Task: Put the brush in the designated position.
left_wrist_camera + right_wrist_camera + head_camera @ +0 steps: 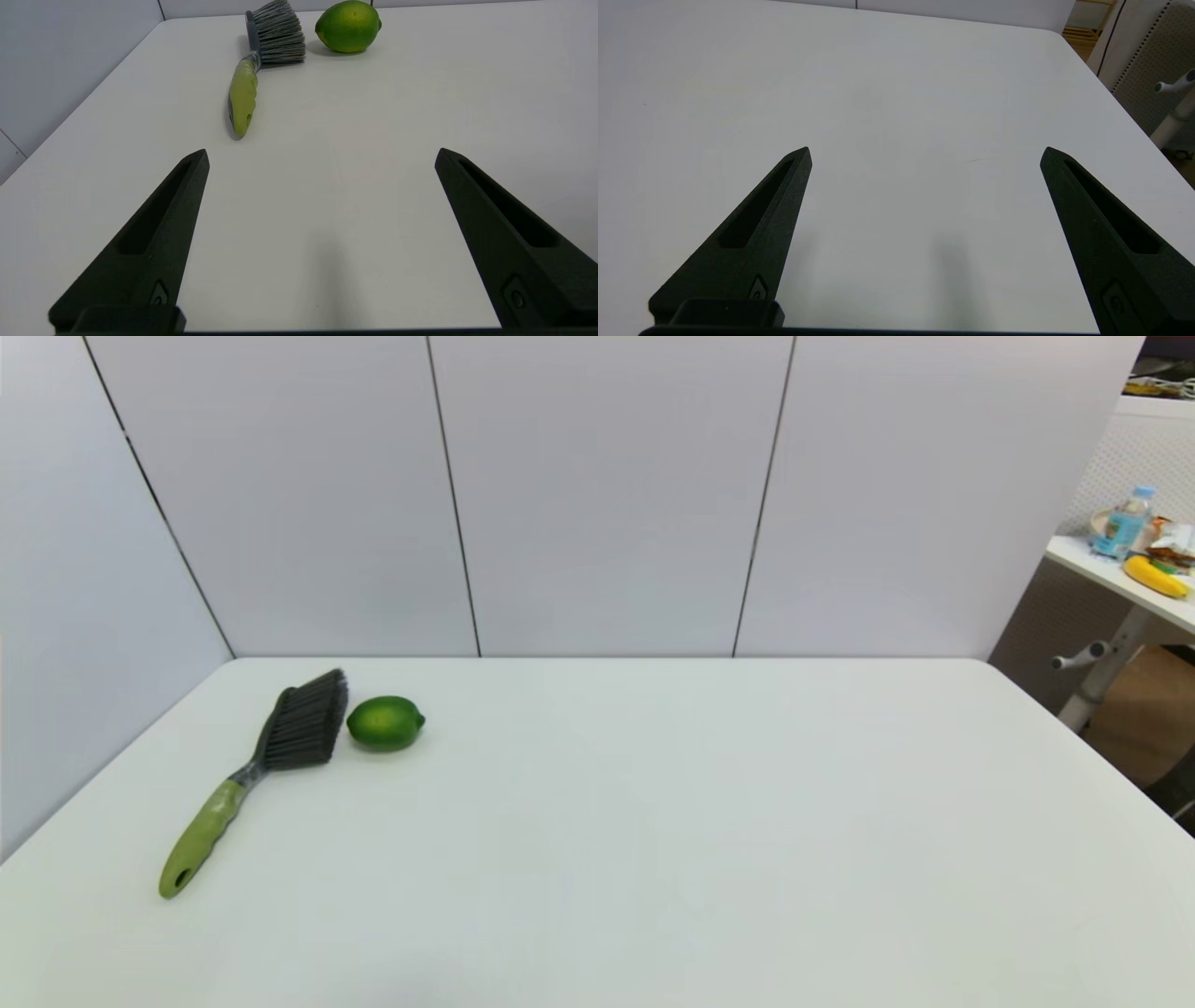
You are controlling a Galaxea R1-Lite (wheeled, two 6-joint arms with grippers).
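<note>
The brush (252, 775) lies flat on the left part of the white table (653, 821), its black bristles toward the back wall and its lime-green handle with the small hole pointing at the front edge. In the left wrist view the brush (254, 65) lies well beyond my left gripper (322, 156), which is open, holds nothing and hovers over bare table. My right gripper (927, 154) is open too, over bare table on the right side. Neither arm shows in the head view.
A round green lime (385, 722) sits just right of the bristles, a small gap apart; the left wrist view shows the lime (348, 25) too. Grey panel walls close the back and left. A side table with a bottle and a banana (1156, 577) stands off to the right.
</note>
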